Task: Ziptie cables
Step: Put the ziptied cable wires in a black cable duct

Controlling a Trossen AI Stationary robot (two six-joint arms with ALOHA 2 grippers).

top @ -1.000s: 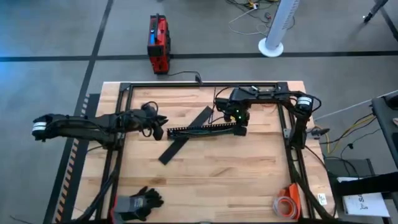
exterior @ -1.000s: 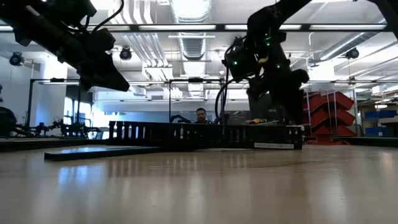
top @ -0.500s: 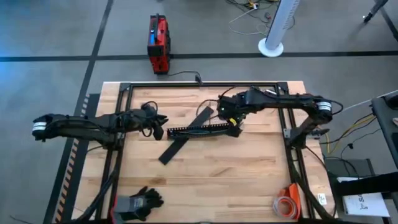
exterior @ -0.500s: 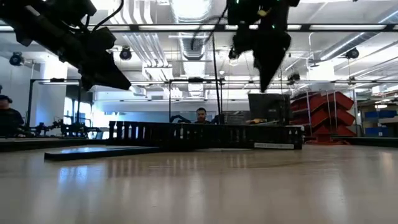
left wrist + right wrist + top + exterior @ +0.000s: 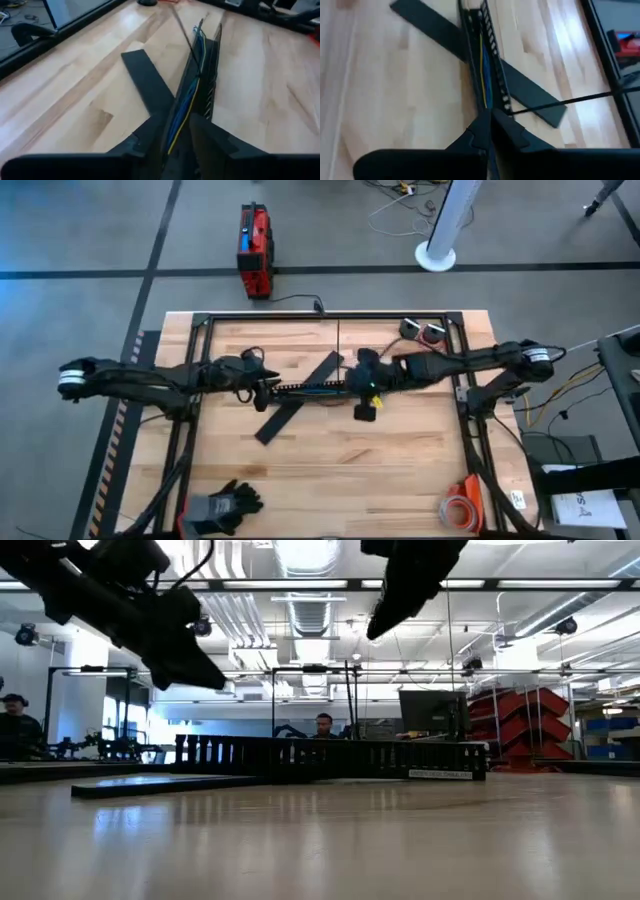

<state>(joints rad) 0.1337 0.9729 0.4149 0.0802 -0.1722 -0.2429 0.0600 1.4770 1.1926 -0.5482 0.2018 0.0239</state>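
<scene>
The cables (image 5: pixel 186 102) lie along the slotted duct (image 5: pixel 310 388) mid-bench (image 5: pixel 330 470). The left pincer (image 5: pixel 175 132), slightly parted, straddles one duct end; the right pincer (image 5: pixel 487 127), nearly clenched, hovers over the other. Descend centred on the wires, clear of the teeth, before pinching.

In the low view the slotted strip (image 5: pixel 330 757) hides the cables lying inside it. Both wrist views are blurred, and the cables (image 5: pixel 186 100) vanish behind each tool's fingers. Whether the right tool (image 5: pixel 489 131) grips them cannot be told.
</scene>
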